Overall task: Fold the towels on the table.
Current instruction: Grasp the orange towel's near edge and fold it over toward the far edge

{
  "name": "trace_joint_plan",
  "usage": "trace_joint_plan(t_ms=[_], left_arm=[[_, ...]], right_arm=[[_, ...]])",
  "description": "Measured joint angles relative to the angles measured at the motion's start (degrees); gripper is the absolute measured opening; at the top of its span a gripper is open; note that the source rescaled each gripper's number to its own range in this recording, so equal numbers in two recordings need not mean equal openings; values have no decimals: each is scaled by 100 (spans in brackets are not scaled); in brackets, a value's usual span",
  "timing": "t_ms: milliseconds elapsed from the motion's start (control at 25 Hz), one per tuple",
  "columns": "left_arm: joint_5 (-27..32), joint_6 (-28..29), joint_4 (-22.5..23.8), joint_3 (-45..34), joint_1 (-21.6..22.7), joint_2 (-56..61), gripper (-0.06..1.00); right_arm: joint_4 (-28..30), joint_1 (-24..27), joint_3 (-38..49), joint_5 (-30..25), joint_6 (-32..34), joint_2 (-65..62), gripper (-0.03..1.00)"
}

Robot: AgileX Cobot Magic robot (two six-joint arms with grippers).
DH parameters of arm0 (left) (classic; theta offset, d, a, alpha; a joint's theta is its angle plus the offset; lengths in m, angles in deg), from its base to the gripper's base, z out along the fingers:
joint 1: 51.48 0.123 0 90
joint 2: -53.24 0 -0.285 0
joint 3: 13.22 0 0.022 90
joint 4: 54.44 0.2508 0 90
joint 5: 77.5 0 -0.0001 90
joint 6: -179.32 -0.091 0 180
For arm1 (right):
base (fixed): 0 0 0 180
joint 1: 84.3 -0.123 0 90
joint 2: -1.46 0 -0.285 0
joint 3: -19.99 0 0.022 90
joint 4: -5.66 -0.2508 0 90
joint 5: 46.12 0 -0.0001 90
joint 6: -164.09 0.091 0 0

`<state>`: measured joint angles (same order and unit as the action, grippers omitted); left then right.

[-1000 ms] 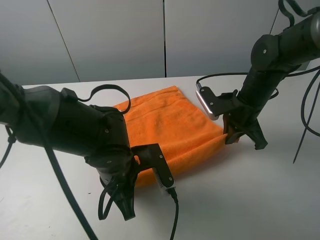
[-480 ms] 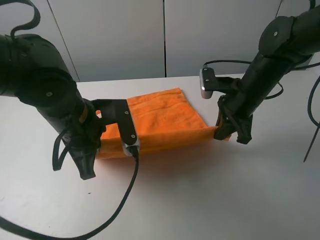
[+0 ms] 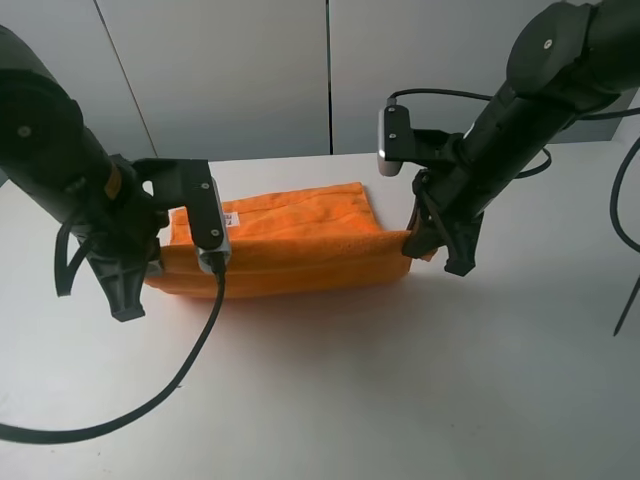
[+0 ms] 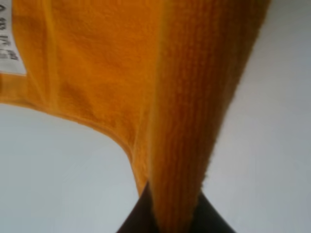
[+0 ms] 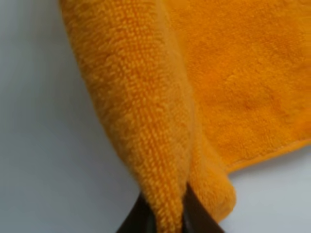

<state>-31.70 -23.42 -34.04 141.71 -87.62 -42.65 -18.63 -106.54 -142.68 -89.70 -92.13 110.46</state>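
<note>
The bright orange towel (image 3: 300,240) lies on the white table (image 3: 350,400), with its near edge lifted into a long hanging fold between the two grippers. Its white label (image 3: 232,217) shows near the left end, and also in the left wrist view (image 4: 7,43). My left gripper (image 3: 150,272) is shut on the towel's left corner; the cloth is pinched between its dark fingertips (image 4: 172,221). My right gripper (image 3: 422,243) is shut on the right corner, with the cloth pinched between its tips (image 5: 167,221). The far part of the towel rests flat on the table.
A black cable (image 3: 190,370) from the left wrist loops over the table in front of the towel. Another cable (image 3: 627,300) hangs at the far right. Grey wall panels (image 3: 250,70) stand behind the table's far edge.
Both grippers have carried the towel's near edge up and toward the back. The left arm swung far left and back, the right slightly left. The towel now looks narrower front to back.
</note>
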Motion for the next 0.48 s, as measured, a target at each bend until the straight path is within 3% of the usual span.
trace_joint_plan(t_ms=[240, 480], left_arm=[[-58, 100, 359, 0, 0, 152, 0], [-593, 828, 679, 0, 313, 155, 0]], right_arm=[[147, 0, -579, 88, 77, 0, 1], [314, 0, -951, 226, 77, 26, 1]])
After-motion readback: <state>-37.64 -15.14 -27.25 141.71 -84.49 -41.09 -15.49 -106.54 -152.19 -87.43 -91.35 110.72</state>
